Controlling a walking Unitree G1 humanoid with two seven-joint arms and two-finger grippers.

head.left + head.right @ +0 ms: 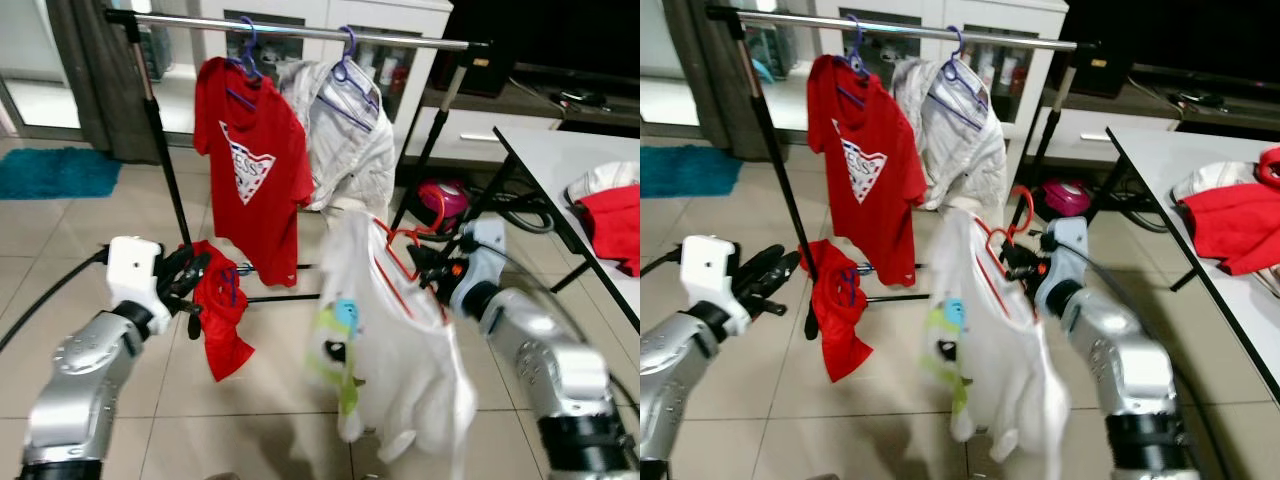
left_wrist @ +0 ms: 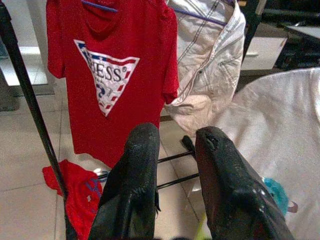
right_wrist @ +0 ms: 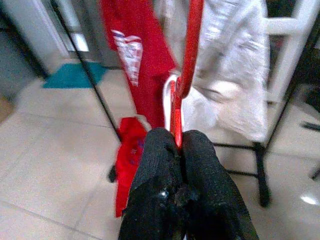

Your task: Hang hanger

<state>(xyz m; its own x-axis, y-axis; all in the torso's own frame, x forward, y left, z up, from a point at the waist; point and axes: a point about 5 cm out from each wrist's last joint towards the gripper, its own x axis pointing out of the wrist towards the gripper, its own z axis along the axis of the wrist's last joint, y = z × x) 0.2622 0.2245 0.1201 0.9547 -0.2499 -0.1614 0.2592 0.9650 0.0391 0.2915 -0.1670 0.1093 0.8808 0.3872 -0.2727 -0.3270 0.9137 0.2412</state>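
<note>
My right gripper is shut on a red hanger that carries a white T-shirt with a small print; its fingers pinch the hanger's neck. The shirt hangs below and in front of the clothes rail. On the rail hang a red printed T-shirt and a white shirt, both on purple hangers. My left gripper is held out at the left, open with nothing between its fingers.
A red garment hangs low on the rack's left upright. A white table with red and white clothes stands at the right. A pink object lies behind the rack. A teal mat lies at the far left.
</note>
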